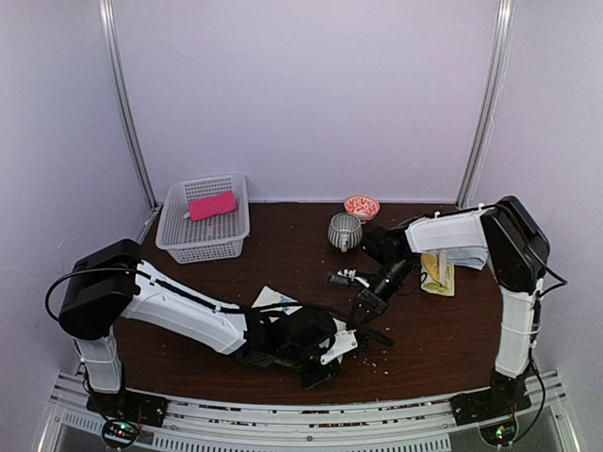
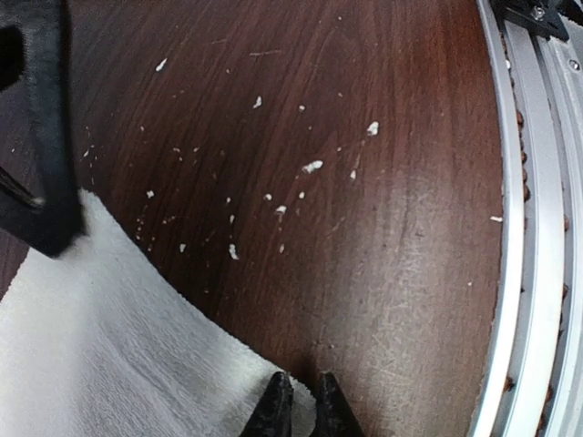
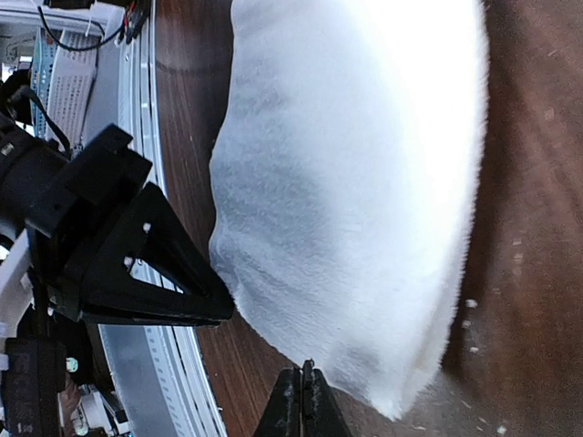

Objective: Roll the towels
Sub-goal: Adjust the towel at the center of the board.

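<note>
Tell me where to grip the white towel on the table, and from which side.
The white towel has its near edge lifted, so pinch its free corner, probably coming low from the near rail, where the left gripper sits; its middle offers no lip.

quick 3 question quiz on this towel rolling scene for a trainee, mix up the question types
1. True or false: the bright pink cloth towel lies inside the white plastic lattice basket.
2. Which stands nearest the small red-patterned bowl? A the grey ribbed cup; B the basket; C the pink towel.
3. Fill in: the right pincer, by the edge of the cream-white cloth towel, has its jaws ___.
Key: 1 true; 2 A; 3 shut.
</note>
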